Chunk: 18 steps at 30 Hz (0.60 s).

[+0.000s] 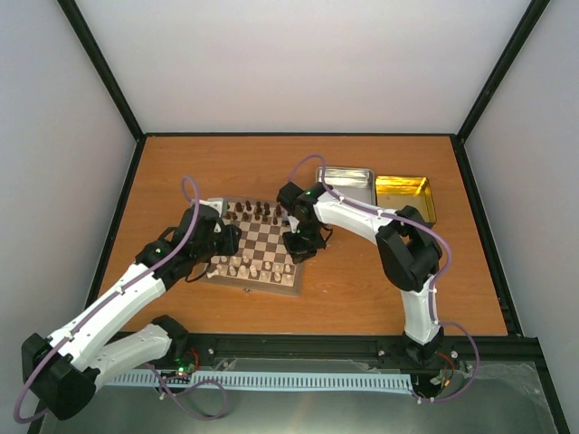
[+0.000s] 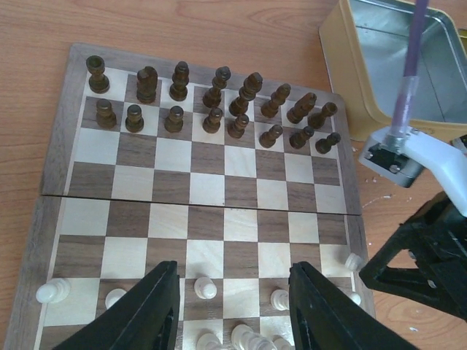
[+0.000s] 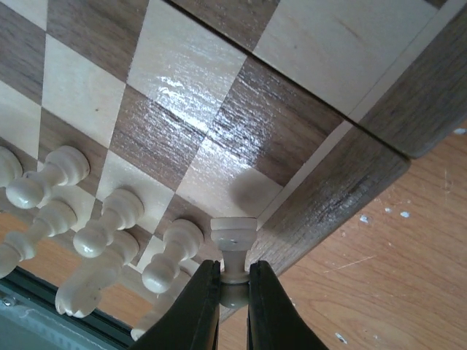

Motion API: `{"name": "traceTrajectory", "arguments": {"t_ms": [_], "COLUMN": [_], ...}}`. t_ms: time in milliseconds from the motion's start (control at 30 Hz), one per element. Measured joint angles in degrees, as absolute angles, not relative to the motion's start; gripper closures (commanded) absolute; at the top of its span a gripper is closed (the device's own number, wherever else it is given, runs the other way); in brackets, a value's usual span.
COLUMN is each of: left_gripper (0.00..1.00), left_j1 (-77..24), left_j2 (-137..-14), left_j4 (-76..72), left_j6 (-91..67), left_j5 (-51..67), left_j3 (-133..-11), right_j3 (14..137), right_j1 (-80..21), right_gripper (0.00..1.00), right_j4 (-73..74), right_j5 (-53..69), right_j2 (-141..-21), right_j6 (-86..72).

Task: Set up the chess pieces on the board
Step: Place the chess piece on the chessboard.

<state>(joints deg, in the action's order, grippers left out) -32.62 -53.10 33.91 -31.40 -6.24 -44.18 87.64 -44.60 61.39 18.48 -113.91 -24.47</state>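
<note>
The board (image 1: 262,246) lies mid-table. In the left wrist view the board (image 2: 208,186) has dark brown pieces (image 2: 211,109) standing in its two far rows and cream pieces (image 2: 206,289) on the near rows. My left gripper (image 2: 233,313) is open and empty, hovering over the cream rows, and it sits at the board's left side in the top view (image 1: 226,242). My right gripper (image 3: 233,288) is shut on a cream pawn (image 3: 233,235), held base-first just above the board's right edge beside other cream pieces (image 3: 109,226). It sits at the board's right edge (image 1: 298,246).
A silver tin (image 1: 346,185) and a gold tin (image 1: 404,196) stand at the back right of the table. A metal tin (image 2: 394,65) is close to the board's far right corner. The right arm's black gripper body (image 2: 423,255) is beside the board's right edge.
</note>
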Motion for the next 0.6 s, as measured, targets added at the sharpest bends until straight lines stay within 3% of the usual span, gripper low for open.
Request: {"name": "traceTrajectory", "arguments": {"t_ms": [600], "left_gripper": [0.58], "left_j1": [-32.51], "left_j2": [-52.31], "left_j4": [33.01], "left_j6": [-31.11], "left_j5": [-4.47], "left_j3": [-42.68], "right_j3": [93.06], "right_j1": [-44.31], "right_gripper": [0.82], "right_j4": [64.93], "right_j5": [17.19], "right_j2": [-117.38], "right_j6": [-24.82]}}
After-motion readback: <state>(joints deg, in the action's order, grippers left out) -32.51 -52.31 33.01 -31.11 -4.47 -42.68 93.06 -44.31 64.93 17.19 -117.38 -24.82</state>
